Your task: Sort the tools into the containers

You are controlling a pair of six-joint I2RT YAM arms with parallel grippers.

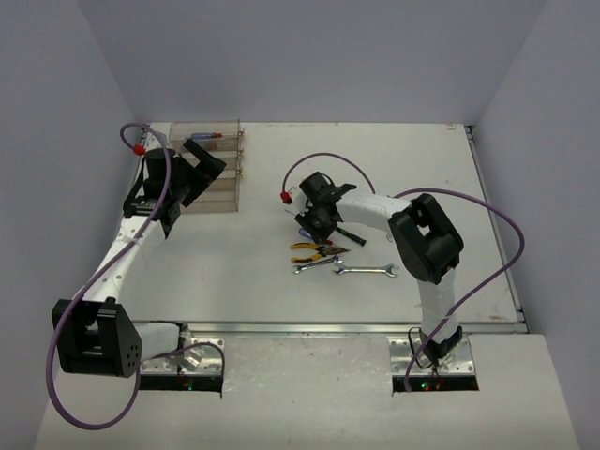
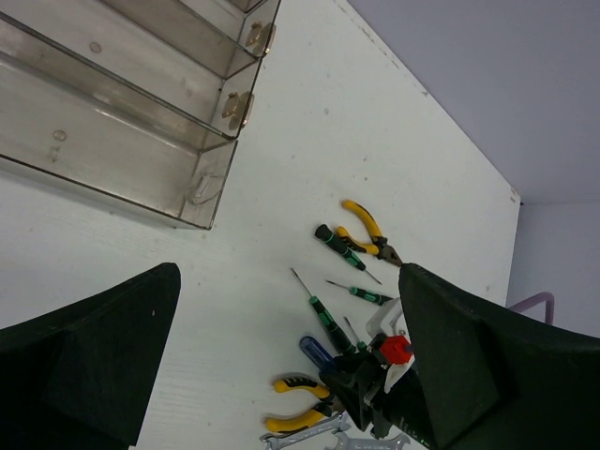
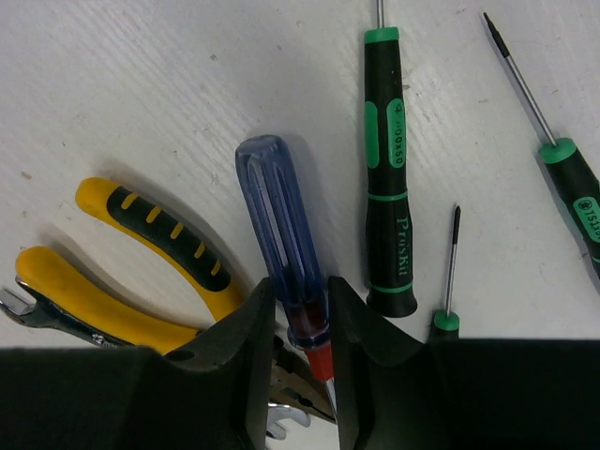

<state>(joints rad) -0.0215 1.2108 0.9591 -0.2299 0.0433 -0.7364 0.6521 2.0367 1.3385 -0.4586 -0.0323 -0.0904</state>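
My right gripper point(image 3: 298, 302) is shut on the blue-handled screwdriver point(image 3: 278, 225), gripping near its red collar, low over the table in the tool pile point(image 1: 314, 223). Around it lie yellow-handled pliers point(image 3: 155, 244), black-green screwdrivers point(image 3: 386, 169) and a silver wrench end point(image 3: 17, 305). My left gripper point(image 2: 281, 370) is open and empty, held above the table by the near end of the clear bins point(image 2: 122, 122). In the top view it point(image 1: 204, 169) hangs over the bins point(image 1: 225, 192). A second pair of yellow pliers point(image 2: 367, 225) lies farther off.
Two wrenches point(image 1: 366, 271) and pliers point(image 1: 314, 250) lie near the right arm's front. A blue and red screwdriver point(image 1: 206, 139) lies in the farthest bin. White walls close in the table on three sides.
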